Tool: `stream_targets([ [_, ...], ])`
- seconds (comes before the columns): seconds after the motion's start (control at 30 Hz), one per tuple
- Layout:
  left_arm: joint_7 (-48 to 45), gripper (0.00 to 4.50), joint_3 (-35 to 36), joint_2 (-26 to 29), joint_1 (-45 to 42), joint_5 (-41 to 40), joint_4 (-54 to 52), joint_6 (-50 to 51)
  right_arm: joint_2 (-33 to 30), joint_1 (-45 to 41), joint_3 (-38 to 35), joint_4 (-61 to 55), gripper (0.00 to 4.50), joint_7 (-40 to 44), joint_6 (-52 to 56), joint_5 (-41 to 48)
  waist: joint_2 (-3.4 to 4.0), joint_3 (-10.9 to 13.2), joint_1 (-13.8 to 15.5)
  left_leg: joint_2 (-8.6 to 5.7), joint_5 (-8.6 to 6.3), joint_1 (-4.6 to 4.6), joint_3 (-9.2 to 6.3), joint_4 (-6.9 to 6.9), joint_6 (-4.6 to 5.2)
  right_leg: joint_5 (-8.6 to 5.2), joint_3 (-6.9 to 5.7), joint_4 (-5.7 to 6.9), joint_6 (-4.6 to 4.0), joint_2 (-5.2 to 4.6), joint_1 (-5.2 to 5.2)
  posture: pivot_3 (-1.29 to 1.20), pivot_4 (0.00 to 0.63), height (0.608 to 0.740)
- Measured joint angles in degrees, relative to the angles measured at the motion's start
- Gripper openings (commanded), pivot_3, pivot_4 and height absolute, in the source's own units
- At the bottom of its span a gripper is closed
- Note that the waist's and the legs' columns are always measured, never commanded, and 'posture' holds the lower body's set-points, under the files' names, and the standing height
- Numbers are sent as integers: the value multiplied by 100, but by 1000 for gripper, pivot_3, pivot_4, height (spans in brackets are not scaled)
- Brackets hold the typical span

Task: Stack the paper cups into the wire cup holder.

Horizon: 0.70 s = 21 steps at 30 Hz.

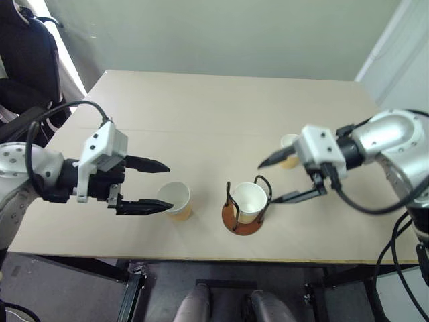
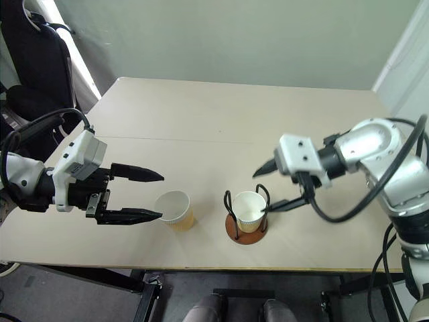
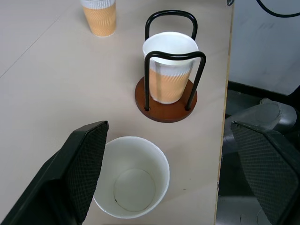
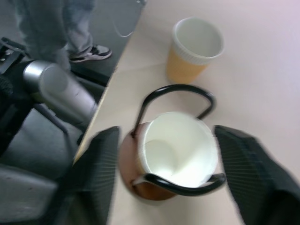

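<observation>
Near the table's front edge, one cup (image 1: 250, 199) sat in the wire cup holder (image 1: 244, 213), my right gripper (image 1: 280, 178) spread wide beside it. My left gripper (image 1: 161, 186) gaped around the second cup (image 1: 177, 199); a hasty squeeze might crush or tip it.

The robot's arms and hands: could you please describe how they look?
Both arms are silver-grey with black joints and looping black cables. Each wrist carries a white boxy housing. The left hand and right hand each have two slim, tapered black fingers with finely textured inner faces.
</observation>
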Motion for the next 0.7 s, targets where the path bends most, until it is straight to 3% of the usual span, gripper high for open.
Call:
stream_targets([
  [0.2, 27, 4500, 4, 31, 14, -6, -31, 25, -5, -647, 64, 2727, 4335, -538, -1411, -1428, -7, -4, 39, 0, -8, 2, -6, -1, -6, 3, -2, 2, -5, 0, -2, 0, 150, 740],
  [0.37, 109, 4500, 8, 33, 20, -44, -111, 43, 648, -817, 628, 4737, 4335, -501, -2640, -2330, 10, 5, 1, 3, -4, -11, -3, -12, -17, 8, -3, 21, -14, 0, -37, 0, 150, 740],
  [0.63, 242, 4500, 211, 45, 298, -109, -339, 200, 1189, -1534, 716, 6340, 4335, -546, -3677, -3009, 13, 7, -19, 11, -3, -18, -3, -21, -27, 13, -11, 16, -24, 2, -43, 0, 150, 740],
  [0.7, 263, 4500, 289, 46, 376, -140, -423, 247, 1319, -1542, 731, 6617, 3961, -543, -3825, -3129, 13, 8, -13, 10, -4, -19, -3, -18, -30, 15, -11, 16, -27, 1, -42, 0, 150, 740],
])
